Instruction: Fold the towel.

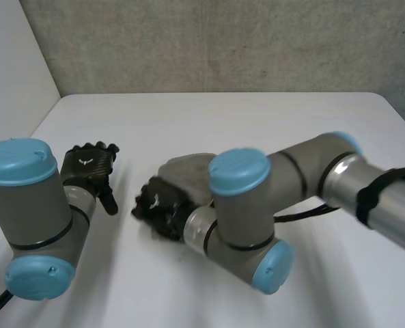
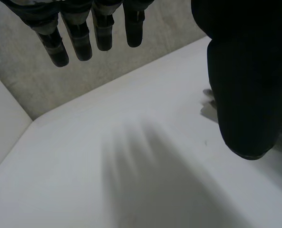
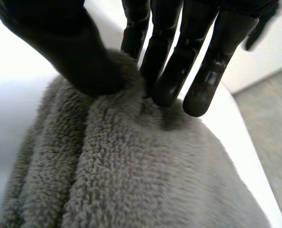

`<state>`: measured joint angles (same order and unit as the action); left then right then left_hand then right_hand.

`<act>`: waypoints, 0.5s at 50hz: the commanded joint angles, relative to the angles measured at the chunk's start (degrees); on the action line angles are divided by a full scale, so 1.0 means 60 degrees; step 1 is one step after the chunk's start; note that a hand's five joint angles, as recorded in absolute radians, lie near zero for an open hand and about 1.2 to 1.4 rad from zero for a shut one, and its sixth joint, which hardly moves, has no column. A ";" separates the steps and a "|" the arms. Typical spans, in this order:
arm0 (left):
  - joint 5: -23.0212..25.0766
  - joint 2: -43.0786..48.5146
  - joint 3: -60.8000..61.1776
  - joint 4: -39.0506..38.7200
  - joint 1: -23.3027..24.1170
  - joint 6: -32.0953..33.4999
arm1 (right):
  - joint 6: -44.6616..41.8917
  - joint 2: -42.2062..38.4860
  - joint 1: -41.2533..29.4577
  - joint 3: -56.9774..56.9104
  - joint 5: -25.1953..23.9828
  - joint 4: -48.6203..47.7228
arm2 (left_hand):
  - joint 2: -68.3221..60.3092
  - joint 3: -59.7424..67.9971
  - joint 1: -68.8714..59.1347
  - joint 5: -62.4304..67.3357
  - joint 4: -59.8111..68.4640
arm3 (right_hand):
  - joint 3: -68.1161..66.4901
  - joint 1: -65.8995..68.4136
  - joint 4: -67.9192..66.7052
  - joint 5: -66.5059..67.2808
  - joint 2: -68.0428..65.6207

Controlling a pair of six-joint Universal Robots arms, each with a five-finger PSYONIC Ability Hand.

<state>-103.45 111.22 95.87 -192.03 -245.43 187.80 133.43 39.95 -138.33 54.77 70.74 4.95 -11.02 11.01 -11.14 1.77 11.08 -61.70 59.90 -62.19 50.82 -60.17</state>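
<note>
**Desk:** What is the right hand [image 1: 162,208] doing?

**Photographer:** Gripping the towel [image 3: 145,171]. The thumb [image 3: 69,47] digs in from one side and the fingers [image 3: 171,71], nearly straight, from the other. A ridge of grey pile is pinched between them.

**Desk:** Which way does the towel lie from that hand?

**Photographer:** Under the palm and back toward the wrist. It is bunched in thick layers. The rolled edges run along the line of the hand, so its long axis appears to follow the palm. The pinch sits at the end by the fingertips, with bare table [image 1: 257,130] just beyond. In the head view the bundle lies mid-table, partly hidden by the right arm [image 1: 304,171], so its full outline cannot be told.

**Desk:** And the left hand [image 1: 89,165]?

**Photographer:** Spread and empty, fingers straight, hanging over bare table. It is on the bundle's left, near it but apart.

**Desk:** What does the coming move turn on?

**Photographer:** On that axis, as I read it. The right hand is the one on the cloth, so it would have to carry the pinched end along the line of the folds. The left hand is close enough to pin the free side, but it must first cross the gap toward the right
</note>
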 commanded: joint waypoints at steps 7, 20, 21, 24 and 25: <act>0.0819 0.0228 -0.1064 -0.0031 0.0781 -0.0684 | 0.5252 0.2365 0.2047 0.1666 0.1174 0.0009 | -0.0118 0.0119 -0.0098 -0.0006 0.0108 | 0.8617 -0.8317 0.8698 -0.8470 0.8362; 0.0923 0.2101 -0.2631 0.0086 0.1925 -0.0802 | 0.7059 0.1621 0.2811 0.1200 0.1071 0.0126 | -0.0229 0.0231 -0.0210 0.0105 0.0220 | 0.8617 -0.8317 0.8698 -0.8470 0.8362; 0.0923 0.2103 -0.2633 0.0086 0.1926 -0.0802 | 0.7058 0.1619 0.2811 0.1199 0.1071 0.0126 | -0.0230 0.0231 -0.0211 0.0106 0.0221 | 0.8617 -0.8317 0.8698 -0.8470 0.8362; 0.0923 0.2528 -0.2838 0.0203 0.1926 -0.0802 | 0.7015 0.1194 0.2811 0.0979 0.1100 0.0258 | -0.0286 0.0287 -0.0267 0.0162 0.0277 | 0.8617 -0.8317 0.8698 -0.8470 0.8362; 0.0923 0.2717 -0.2867 0.0290 0.1926 -0.0788 | 0.7014 0.0962 0.2811 0.0877 0.1129 0.0360 | -0.0258 0.0260 -0.0239 0.0134 0.0249 | 0.8617 -0.8317 0.8698 -0.8470 0.8362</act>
<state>-97.88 122.81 80.89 -191.48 -234.09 182.91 176.09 50.32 -121.31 62.53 77.19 5.75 -10.88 11.00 -11.05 1.77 10.94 -13.99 13.28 -14.88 3.48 -14.36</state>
